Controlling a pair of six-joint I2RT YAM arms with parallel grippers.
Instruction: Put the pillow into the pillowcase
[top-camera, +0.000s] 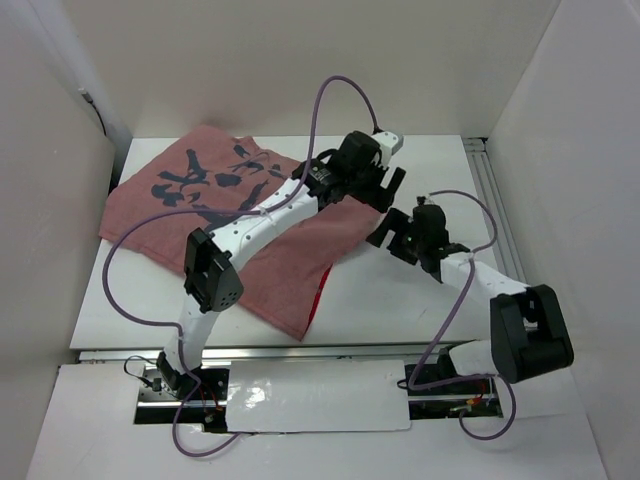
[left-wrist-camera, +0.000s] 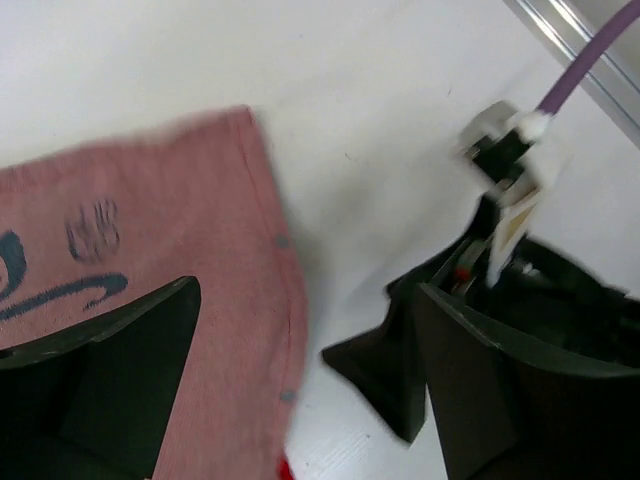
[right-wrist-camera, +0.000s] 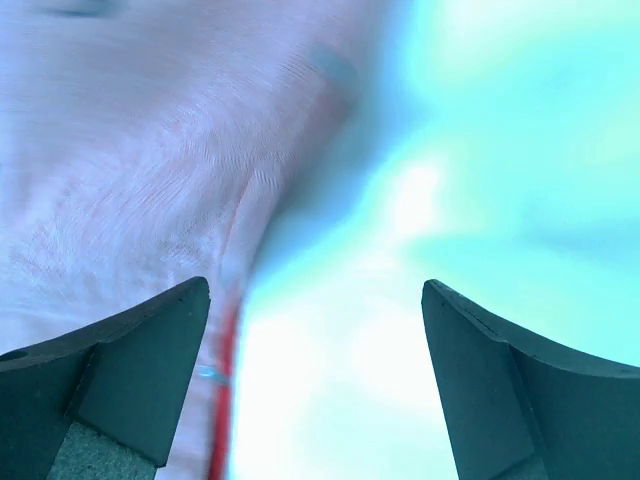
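I read the left arm (top-camera: 250, 230) as rising from its base and stretching across the pillowcase (top-camera: 165, 215); its elbow stands over the cloth's near edge, and the forearm slants on toward the pillowcase's far right corner; the left gripper (top-camera: 388, 190) hangs just past the pillowcase's right edge, slanting out to the right, its fingers (left-wrist-camera: 130, 350) spread wide with nothing between them; the right arm (top-camera: 525, 335) bends at a bulky elbow well to the right of the pillowcase, with its forearm angled back toward it; the right gripper (top-camera: 390, 230) sits just beside that same right edge, at its nearer stretch, jaws gaping and empty.
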